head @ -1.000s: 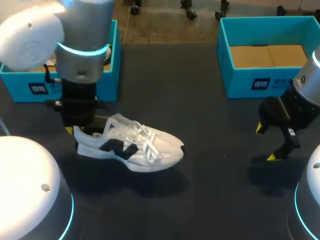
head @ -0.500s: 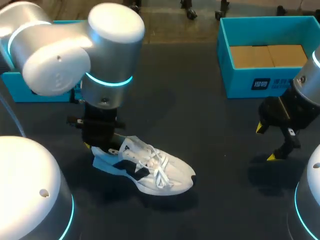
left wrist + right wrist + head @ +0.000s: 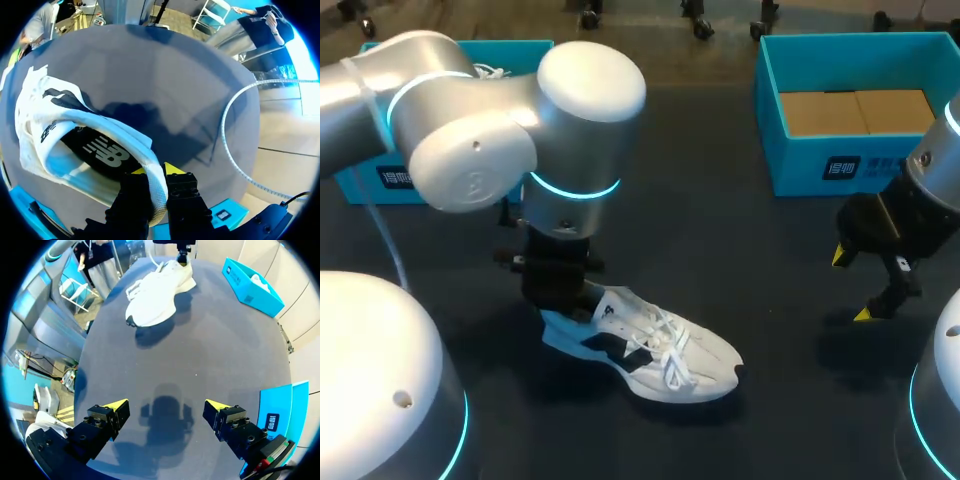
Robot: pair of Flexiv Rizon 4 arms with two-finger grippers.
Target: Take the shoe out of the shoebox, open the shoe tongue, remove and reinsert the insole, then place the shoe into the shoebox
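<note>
A white sneaker with black side marks and white laces hangs at the table's middle front, heel up and toe low. My left gripper is shut on its heel collar. In the left wrist view the gripper pinches the collar edge of the shoe, and the dark insole lies inside. My right gripper stands open over bare table at the right. In its own view the right gripper holds nothing, and the shoe is far ahead of it.
An open blue shoebox with a brown cardboard floor stands at the back right, close beside my right gripper. A second blue box sits at the back left behind my left arm, with another white shoe in it.
My left arm has carried the shoe by its heel to the right and toward the table's front, away from the left box. The right arm has kept still and open.
</note>
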